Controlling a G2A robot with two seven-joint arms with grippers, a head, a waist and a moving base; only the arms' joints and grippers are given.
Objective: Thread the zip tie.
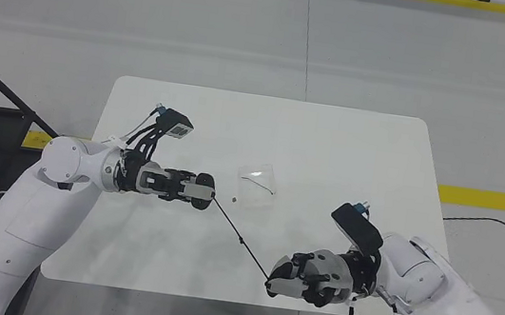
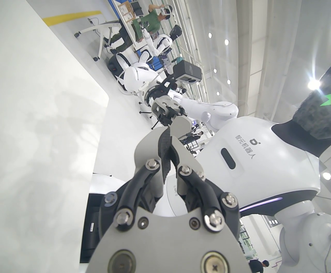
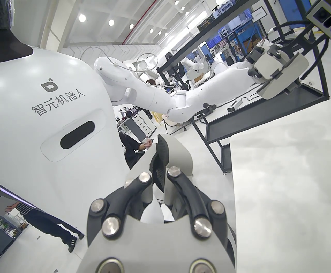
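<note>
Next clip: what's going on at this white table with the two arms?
Both arms hold two thin black zip ties, joined midway between them, over the white table. The left gripper is shut on one end and the right gripper is shut on the other, so the ties run as a straight line from one to the other. No loop is formed yet, but one tie is already threaded through the other's head. A small clear plastic bag lies on the table just beyond the ties.

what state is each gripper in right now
Left gripper: closed, holding one thin black plastic zip tie.
Right gripper: closed, holding the other zip tie, joined to the first.
</note>
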